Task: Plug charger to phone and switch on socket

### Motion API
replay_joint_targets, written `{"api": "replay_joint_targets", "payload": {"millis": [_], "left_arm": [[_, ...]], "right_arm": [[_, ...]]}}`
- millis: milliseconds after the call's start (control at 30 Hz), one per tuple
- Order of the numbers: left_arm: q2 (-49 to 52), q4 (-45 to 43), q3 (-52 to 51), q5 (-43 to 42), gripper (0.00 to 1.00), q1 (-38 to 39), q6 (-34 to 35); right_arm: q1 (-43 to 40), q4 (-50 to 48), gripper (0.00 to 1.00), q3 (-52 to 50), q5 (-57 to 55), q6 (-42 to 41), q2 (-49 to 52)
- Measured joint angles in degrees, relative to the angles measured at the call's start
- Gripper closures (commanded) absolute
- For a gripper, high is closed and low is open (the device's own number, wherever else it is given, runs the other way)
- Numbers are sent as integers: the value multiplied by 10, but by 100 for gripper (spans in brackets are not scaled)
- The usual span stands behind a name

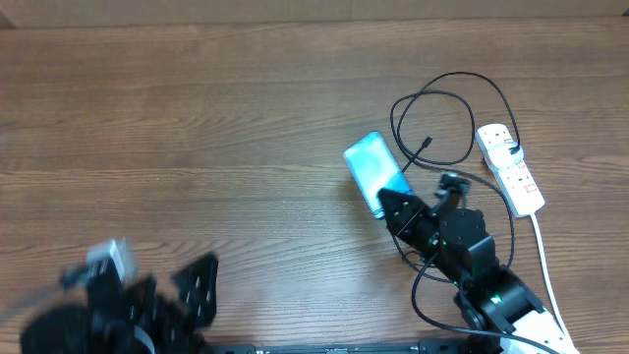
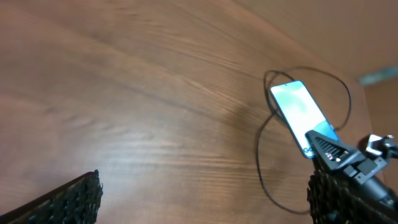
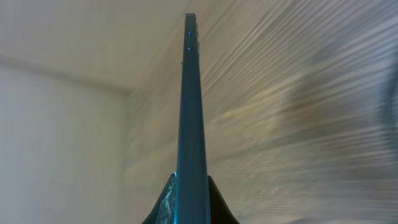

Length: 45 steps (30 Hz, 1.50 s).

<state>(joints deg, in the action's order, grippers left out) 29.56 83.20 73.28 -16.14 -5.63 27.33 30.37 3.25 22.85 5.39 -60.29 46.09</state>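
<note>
**Right gripper has the phone**

Left gripper hangs nearest, fingers spread wide. The right one pinches the phone's near end. Just beyond, the charger lies looped, connector tip loose. Farther off, its plug sits in the white power strip.

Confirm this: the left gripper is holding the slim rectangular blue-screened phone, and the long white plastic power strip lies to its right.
Not quite: the right gripper, not the left, is holding the slim rectangular blue-screened phone, as the overhead view shows. The long white plastic power strip does lie to its right.
</note>
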Motion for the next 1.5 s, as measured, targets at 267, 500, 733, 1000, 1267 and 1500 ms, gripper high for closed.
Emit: {"api": "replay_joint_targets", "payload": {"millis": [267, 500, 733, 1000, 1267, 1500], "left_arm": [[-97, 36, -21, 26, 0, 0, 120], [-98, -95, -187, -74, 0, 0, 179], [-91, -442, -402, -265, 1, 0, 288], [-85, -676, -572, -345, 18, 0, 449], [-85, -725, -577, -344, 39, 0, 507], [-85, -725, -577, -338, 41, 0, 539]], "right_arm": [[0, -149, 96, -11, 122, -28, 92], [0, -223, 96, -12, 180, -42, 162], [0, -244, 96, -13, 203, -46, 167], [24, -250, 96, -13, 210, -123, 167], [90, -318, 96, -14, 191, -223, 167], [139, -321, 96, -14, 150, -285, 174]]}}
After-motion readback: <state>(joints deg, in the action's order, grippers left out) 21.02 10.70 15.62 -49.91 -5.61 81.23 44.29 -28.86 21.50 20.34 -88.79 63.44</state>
